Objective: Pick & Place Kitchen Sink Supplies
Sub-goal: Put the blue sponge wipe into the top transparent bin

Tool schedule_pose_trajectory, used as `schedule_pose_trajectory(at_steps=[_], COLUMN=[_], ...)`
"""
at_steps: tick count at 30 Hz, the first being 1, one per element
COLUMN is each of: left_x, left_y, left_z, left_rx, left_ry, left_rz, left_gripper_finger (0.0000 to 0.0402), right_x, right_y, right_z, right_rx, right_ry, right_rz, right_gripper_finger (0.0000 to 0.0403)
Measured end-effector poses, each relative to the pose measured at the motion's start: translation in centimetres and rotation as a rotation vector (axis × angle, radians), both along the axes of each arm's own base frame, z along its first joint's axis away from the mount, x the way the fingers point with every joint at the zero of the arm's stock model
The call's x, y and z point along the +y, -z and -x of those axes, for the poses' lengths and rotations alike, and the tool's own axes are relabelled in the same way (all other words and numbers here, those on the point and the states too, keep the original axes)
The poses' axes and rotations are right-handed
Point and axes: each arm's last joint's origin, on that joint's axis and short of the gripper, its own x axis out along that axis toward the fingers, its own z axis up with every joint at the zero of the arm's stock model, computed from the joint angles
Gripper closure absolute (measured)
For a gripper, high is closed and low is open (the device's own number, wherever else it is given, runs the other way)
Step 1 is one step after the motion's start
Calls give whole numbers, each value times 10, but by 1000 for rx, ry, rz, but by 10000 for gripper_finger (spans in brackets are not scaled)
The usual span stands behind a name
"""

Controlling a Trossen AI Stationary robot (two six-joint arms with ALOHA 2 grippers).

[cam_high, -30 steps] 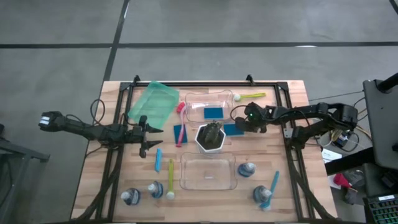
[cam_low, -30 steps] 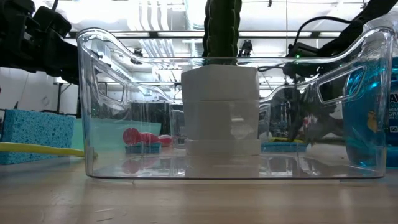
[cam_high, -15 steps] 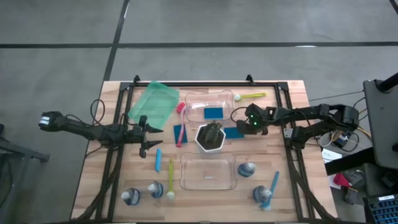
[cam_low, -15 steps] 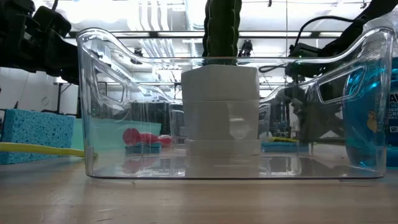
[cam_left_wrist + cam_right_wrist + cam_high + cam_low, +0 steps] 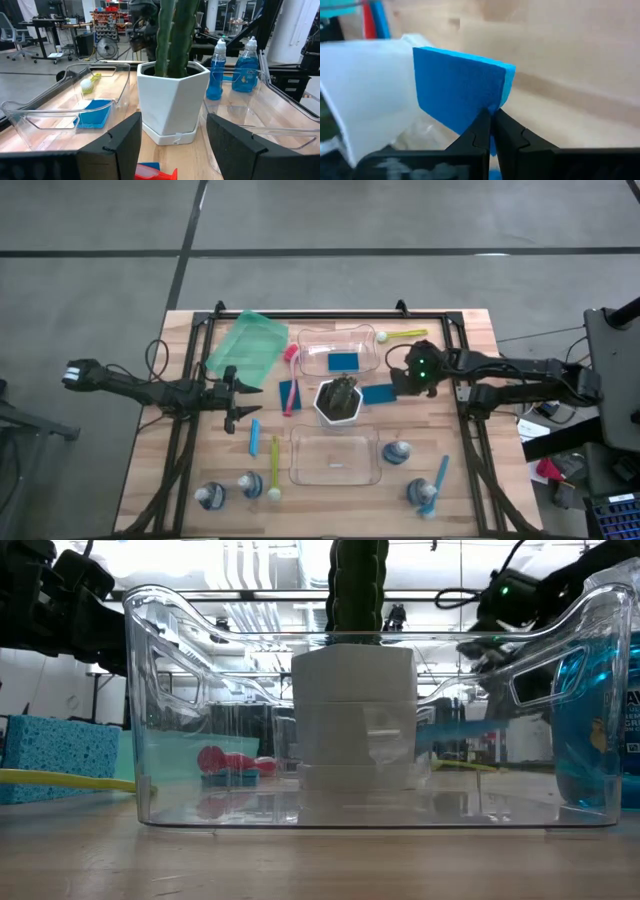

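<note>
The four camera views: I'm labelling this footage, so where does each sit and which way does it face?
High: overhead, straight down; both arms show.
Low: table height, level through the clear bin; arms above.
Left wrist: behind the open left end effector, facing the white pot.
Right wrist: behind the right end effector, shut on the blue sponge.
Shared: pot in high, low, left wrist.

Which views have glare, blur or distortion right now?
Low view: bright backlight, and the clear bin warps what's behind it. Right wrist view: table and white pot blurred; blue sponge in the right tool sharp. High view: evenly lit.
</note>
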Motion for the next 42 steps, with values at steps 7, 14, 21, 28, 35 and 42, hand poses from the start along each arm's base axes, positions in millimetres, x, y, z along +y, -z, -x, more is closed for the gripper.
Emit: schedule_pose_trajectory(at_steps=[7, 14, 21, 28, 35, 42], left_x=[0, 0, 0, 0, 0, 0], left_y=[0, 0, 0, 0, 0, 0], left_z=[0, 0, 0, 0, 0, 0], left_rx=[1, 1, 1, 0, 1, 0], left_ry=[0, 0, 0, 0, 0, 0], left_rz=[0, 0, 0, 0, 0, 0], left_gripper_finger=[184, 184, 184, 184, 184, 184], right_x=[3, 1, -5, -20, -49, -83], right_y=[-26, -58, -85, -98, -108, -115], right_z=[3, 3, -7, -24, -50, -83], right_rx=[-100, -79, -123, -109, -77, -58], right_ry=[24, 46, 64, 70, 57, -8], right_rz=[1, 82, 152, 203, 271, 307], right_gripper_finger=[394, 394, 394, 394, 394, 394])
